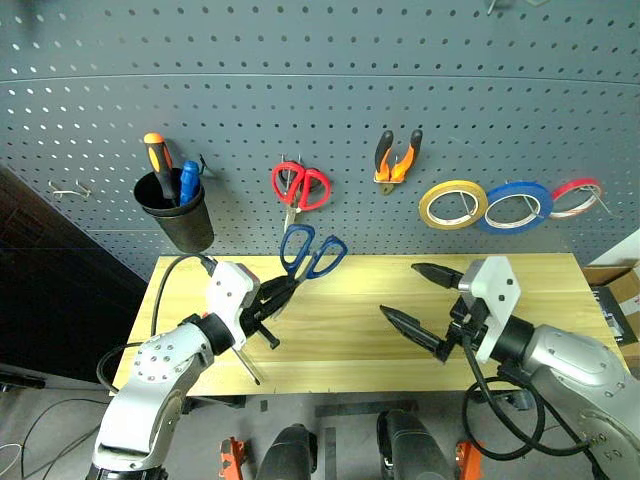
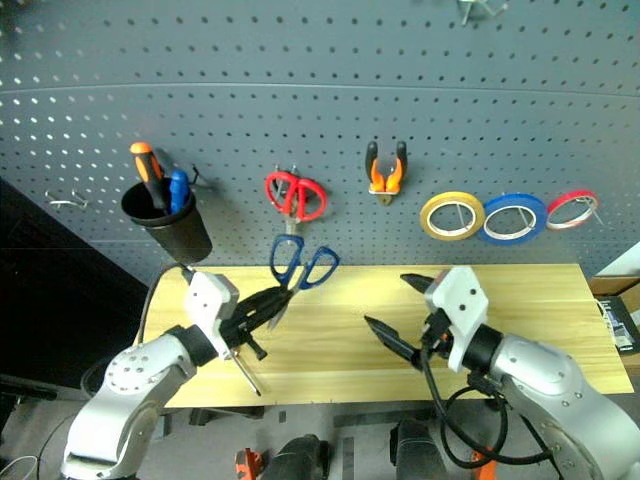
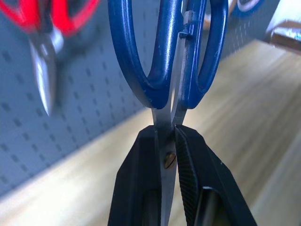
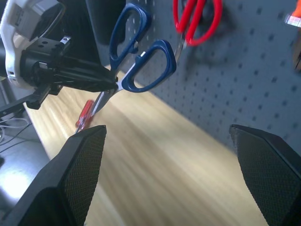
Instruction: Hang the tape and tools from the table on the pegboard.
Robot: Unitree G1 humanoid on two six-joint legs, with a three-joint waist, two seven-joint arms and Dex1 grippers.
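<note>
One pair of blue scissors (image 1: 312, 252), pinched at the blades by our left gripper (image 1: 283, 291) above the table (image 1: 340, 330); our right gripper (image 1: 425, 301) spread wide, holding nothing.

The blades of the blue-handled scissors (image 3: 162, 61) are visible between the left gripper (image 3: 175, 162) fingers, and the handle loops run off the picture's edge at 12 o'clock. The red scissors (image 3: 47, 33) behind are blurred and cut off there too. In the right wrist view, the red-handled screwdriver (image 4: 84, 115) on the tabletop (image 4: 178, 179) is partly covered by a gripper finger.
</note>
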